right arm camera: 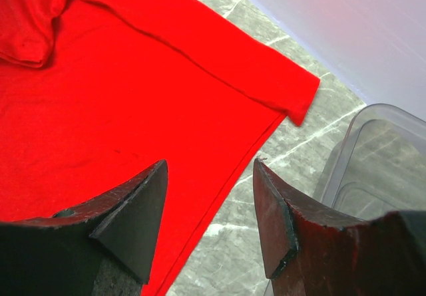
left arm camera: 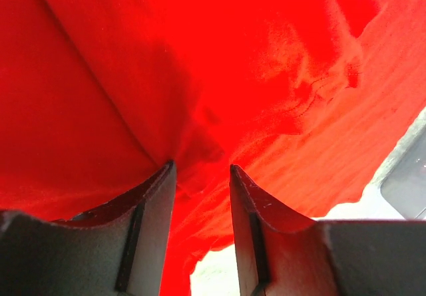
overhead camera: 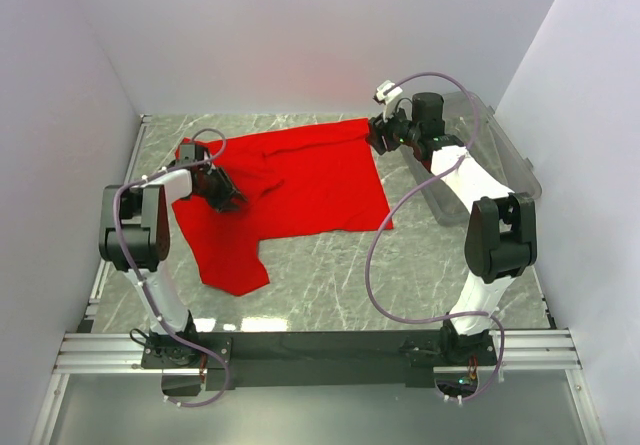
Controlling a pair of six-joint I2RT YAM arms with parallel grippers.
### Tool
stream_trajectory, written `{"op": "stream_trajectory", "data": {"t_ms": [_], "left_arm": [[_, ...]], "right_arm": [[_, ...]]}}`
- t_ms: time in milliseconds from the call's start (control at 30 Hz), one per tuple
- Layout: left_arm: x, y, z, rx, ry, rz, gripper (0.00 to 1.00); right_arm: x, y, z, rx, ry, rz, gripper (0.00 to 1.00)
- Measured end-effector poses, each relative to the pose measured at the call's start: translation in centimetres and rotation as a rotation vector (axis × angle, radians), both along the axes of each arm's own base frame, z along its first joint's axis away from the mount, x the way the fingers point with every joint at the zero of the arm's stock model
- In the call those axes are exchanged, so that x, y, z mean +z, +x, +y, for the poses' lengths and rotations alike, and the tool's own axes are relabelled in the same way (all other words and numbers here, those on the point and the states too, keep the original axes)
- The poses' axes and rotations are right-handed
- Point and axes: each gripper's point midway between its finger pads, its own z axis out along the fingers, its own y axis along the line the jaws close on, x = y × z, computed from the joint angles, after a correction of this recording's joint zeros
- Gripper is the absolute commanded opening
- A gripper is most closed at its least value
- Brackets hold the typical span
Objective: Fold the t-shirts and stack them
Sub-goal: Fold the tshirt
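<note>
The t-shirt (overhead camera: 310, 180) lies spread across the far-left and middle of the tabletop (overhead camera: 330, 285), mostly in one flat layer. I judge the folding barely begun: there is no neat rectangle and no stack.

At the left, one lobe of the cloth reaches toward the near-left corner. The fabric there is rumpled, with soft creases running toward the left tool (overhead camera: 228, 197). That tool rests low on the cloth near the left edge of the tabletop. In the left wrist view its two dark fingers stand partly apart, with red folds gathering at their tips. I cannot tell whether cloth is nipped between them or only pressed beneath.

Across the middle the shirt is smooth, plain, matte knit in bright red with no print. Its right side ends in a straight stitched hem, and a narrow band of cloth runs along its far edge to a blunt corner.

The right tool (right arm camera: 210, 166) hangs over that far-right corner with its wedge-shaped fingers spread and nothing between them. Beside it, against the right edge of the grey-veined marble tabletop, stands a clear plastic bin (overhead camera: 500, 155) with rounded corners.
</note>
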Motion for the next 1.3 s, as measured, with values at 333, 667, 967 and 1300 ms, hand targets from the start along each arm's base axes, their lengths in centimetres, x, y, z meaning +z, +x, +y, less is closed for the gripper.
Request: {"op": "stream_trajectory", "data": {"t_ms": [333,667,967,1300], "left_arm": [[-0.2,0.0,-0.6,-0.015,0.012,0.006,0.34],[-0.7,-0.3,-0.4,-0.039,0.062,0.035,0.10],[-0.5,-0.4,0.5,-0.058,0.125,0.048,0.01],[-0.3,-0.8,1.0,-0.077,0.154,0.059,0.01]], "right_arm": [[0.0,0.0,0.0,0.000,0.000,0.000,0.61],[0.0,0.0,0.0,0.000,0.000,0.000,0.61],[0.0,0.0,0.0,0.000,0.000,0.000,0.61],[0.0,0.0,0.0,0.000,0.000,0.000,0.61]]}}
